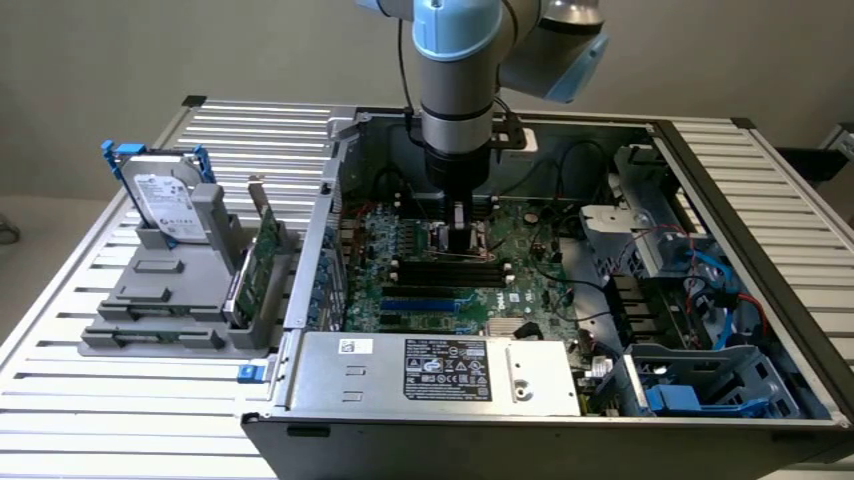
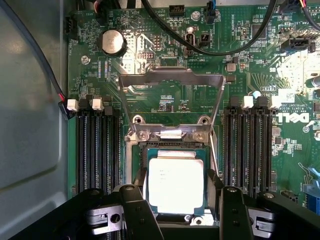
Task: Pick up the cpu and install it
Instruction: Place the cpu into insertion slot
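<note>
Down inside an open black computer case [image 1: 534, 450], the robot arm's black two-fingered claw [image 2: 181, 194] hangs just above a green motherboard [image 2: 250, 60]. Its fingers [image 2: 134, 200] are spread wide, one on each side of the cpu [image 2: 176, 182], a small flat square chip with a pale silver metal top. The chip lies flat in the dark square socket [image 2: 170, 146] near the board's middle; whether a finger touches it cannot be told. Just beyond, the socket's silver metal frame [image 2: 170, 80] stands hinged open. Long black memory slots [image 2: 97, 150] flank the socket on both sides. On the slatted metal tabletop [image 1: 80, 400], beside the case toward the exterior view's left edge, a grey plastic holder [image 1: 160, 290] carries a silver hard drive [image 1: 167, 205] upright.
</note>
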Available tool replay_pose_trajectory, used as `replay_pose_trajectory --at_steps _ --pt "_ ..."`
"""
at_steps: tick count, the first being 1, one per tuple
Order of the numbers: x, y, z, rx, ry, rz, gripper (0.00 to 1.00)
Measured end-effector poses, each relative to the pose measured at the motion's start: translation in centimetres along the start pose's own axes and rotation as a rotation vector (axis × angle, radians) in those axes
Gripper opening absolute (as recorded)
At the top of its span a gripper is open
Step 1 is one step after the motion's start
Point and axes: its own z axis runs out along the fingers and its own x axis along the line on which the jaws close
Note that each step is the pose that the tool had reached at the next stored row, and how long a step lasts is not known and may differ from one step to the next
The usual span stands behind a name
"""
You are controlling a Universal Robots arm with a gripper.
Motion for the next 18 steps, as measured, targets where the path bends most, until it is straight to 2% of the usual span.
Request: replay_pose_trajectory --at_steps 10,18 --pt "0.22 -0.01 0.11 0.0001 -0.0014 0.0 0.55" --pt "0.36 -0.04 0.33 0.0002 -0.0075 0.001 0.55"
